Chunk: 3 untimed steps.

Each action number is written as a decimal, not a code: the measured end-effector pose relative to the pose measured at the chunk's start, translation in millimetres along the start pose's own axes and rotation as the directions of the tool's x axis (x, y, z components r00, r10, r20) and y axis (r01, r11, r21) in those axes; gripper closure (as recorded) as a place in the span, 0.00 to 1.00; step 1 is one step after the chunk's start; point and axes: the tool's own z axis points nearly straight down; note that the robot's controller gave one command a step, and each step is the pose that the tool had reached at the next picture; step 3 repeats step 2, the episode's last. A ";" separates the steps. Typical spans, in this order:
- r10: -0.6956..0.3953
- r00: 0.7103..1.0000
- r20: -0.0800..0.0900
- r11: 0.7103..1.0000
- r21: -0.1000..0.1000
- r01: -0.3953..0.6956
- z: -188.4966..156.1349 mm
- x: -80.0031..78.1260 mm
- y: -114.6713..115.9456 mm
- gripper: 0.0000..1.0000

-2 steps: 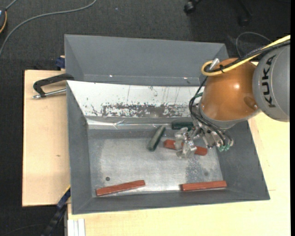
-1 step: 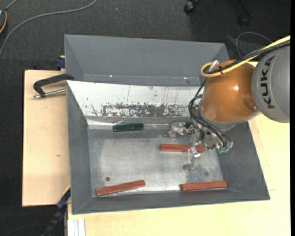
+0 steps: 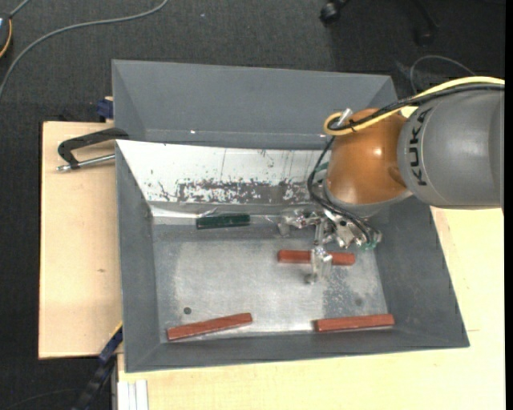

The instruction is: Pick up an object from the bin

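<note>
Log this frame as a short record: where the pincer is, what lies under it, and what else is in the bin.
pincer: low over the bin's middle right
under pincer: short red bar, lying flat
held: cannot tell
front left: left red bar, flat
front right: right red bar, flat
back: dark green bar by the rear wall

place: robot lab or test cell | evidence: industrial arm (image 3: pixel 457 156) lettered KUKA, orange wrist cover (image 3: pixel 365 164) | scuffed grey metal bin (image 3: pixel 240 88) | loose cable (image 3: pixel 80 22) trailing over dark carpet floor (image 3: pixel 240 32) beyond bin's far edge
</note>
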 end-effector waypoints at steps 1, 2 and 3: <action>0.001 1.000 0.001 1.000 0.000 -0.001 -3.9 -0.1 0.2 1.00; -0.009 1.000 0.010 1.000 0.004 0.009 -140.3 8.2 18.8 1.00; -0.009 1.000 0.010 1.000 0.004 0.009 -140.3 8.2 18.8 1.00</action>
